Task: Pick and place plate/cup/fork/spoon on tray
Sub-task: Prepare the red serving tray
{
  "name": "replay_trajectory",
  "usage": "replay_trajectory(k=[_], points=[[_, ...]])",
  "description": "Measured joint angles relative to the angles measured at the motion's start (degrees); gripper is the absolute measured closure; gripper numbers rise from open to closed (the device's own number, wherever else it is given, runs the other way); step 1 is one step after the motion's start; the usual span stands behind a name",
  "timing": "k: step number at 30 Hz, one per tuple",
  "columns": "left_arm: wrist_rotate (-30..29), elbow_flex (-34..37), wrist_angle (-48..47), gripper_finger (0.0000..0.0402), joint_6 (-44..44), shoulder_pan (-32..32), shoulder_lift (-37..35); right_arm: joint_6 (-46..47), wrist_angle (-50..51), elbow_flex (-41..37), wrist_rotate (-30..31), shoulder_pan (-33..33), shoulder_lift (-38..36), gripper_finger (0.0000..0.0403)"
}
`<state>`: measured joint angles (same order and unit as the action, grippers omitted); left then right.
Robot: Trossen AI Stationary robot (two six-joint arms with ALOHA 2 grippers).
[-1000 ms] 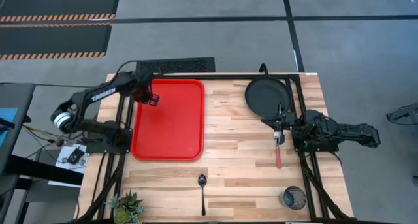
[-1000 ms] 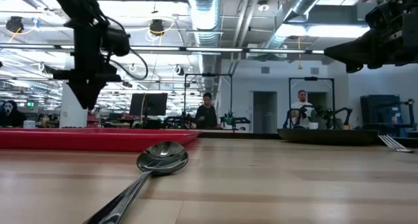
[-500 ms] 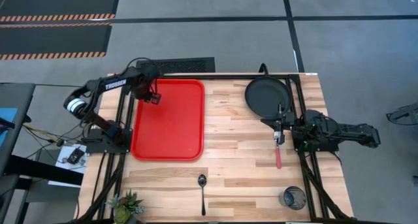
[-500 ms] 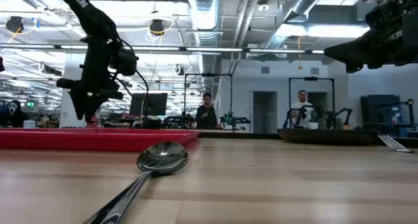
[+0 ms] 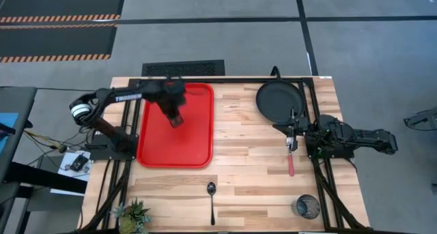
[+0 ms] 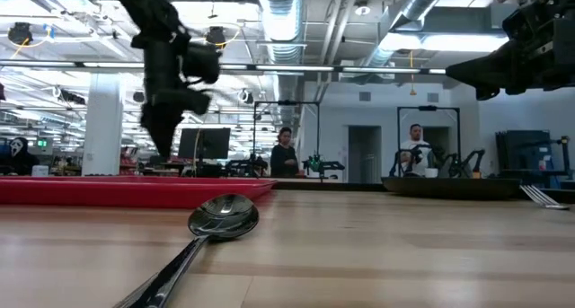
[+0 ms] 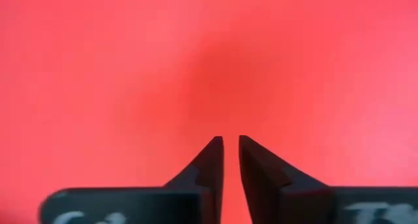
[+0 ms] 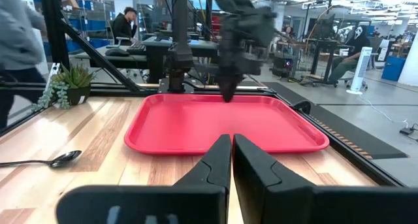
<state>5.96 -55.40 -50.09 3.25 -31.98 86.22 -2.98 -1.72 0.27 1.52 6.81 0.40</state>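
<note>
The red tray lies on the table's left half with nothing on it. My left gripper hangs above its far middle, pointing down, fingers shut on nothing. The black plate lies flat at the far right. Near it my right gripper is held level above the table, shut and holding nothing. The fork's red handle lies on the wood just nearer than that gripper. The dark spoon lies near the front edge, and the glass cup stands at the front right corner.
A small potted plant stands at the table's front left corner. Bare wood lies between the tray and the plate. Black frame rails run along the table's left and right sides. People sit in the room behind the table.
My left gripper has swung from the tray's far left corner toward the table's right, over the tray's far middle. Its wrist has rolled on the way. My right arm and all the tableware have kept still.
</note>
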Motion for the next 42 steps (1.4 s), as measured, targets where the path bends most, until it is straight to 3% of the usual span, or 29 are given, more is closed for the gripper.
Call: replay_trajectory(k=[4, 8, 16, 20, 28, 42], points=[[1.5, 0.0, 1.7, 0.0398, 3.1, 12.0, 0.0, 0.0, 0.0, 0.0, 0.0, 0.0, 0.0, 0.0361], [-1.9, 0.0, 2.1, 0.0388, 2.1, 23.5, 0.0, 0.0, 0.0, 0.0, 0.0, 0.0, 0.0, 0.0361], [-2.7, 0.0, 2.2, 0.0319, -7.1, 41.9, 0.0, 0.0, 0.0, 0.0, 0.0, 0.0, 0.0, 0.0361], [-8.0, 0.0, 3.6, 0.0274, -12.3, 48.5, 0.0, 0.0, 0.0, 0.0, 0.0, 0.0, 0.0, 0.0361], [-12.3, 0.1, 6.4, 0.0220, -18.6, 52.9, 0.5, 0.0, 0.0, 0.0, 0.0, 0.0, 0.0, 0.0361], [-12.7, 0.1, 7.6, 0.0218, -21.6, 53.4, 12.6, 0.0, 0.0, 0.0, 0.0, 0.0, 0.0, 0.0361]])
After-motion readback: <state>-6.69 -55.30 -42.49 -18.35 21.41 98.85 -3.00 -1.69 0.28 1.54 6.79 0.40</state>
